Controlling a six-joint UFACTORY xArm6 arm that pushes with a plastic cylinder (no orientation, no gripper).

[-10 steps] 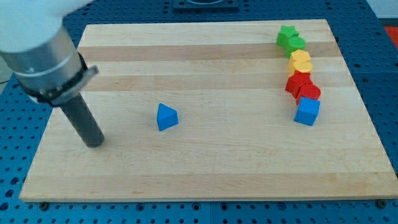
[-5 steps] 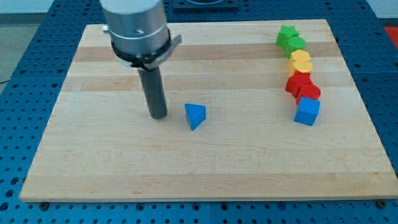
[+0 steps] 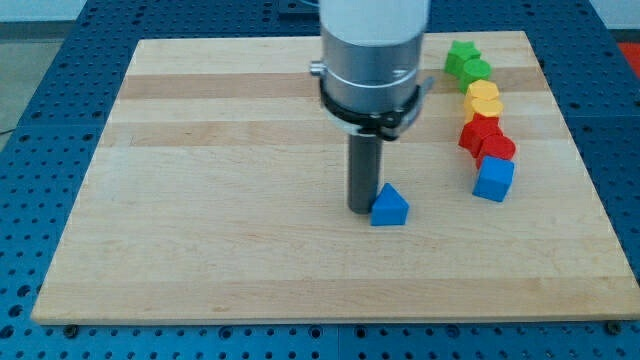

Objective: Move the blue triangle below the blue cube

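Note:
The blue triangle (image 3: pixel 389 206) lies on the wooden board (image 3: pixel 200 230), right of the middle. My tip (image 3: pixel 362 207) stands right against the triangle's left side. The blue cube (image 3: pixel 493 179) sits further to the view's right and slightly higher, at the bottom end of a column of blocks. The triangle is left of the cube and a little lower.
Above the blue cube runs a column of blocks near the board's right edge: two red blocks (image 3: pixel 484 139), two yellow blocks (image 3: pixel 483 99), and a green star with another green block (image 3: pixel 466 63). The arm's grey body (image 3: pixel 372 50) hangs over the board's upper middle.
My tip has swept from the board's left to right of the middle. The blue triangle has been pushed to the right and a little down, toward the blue cube.

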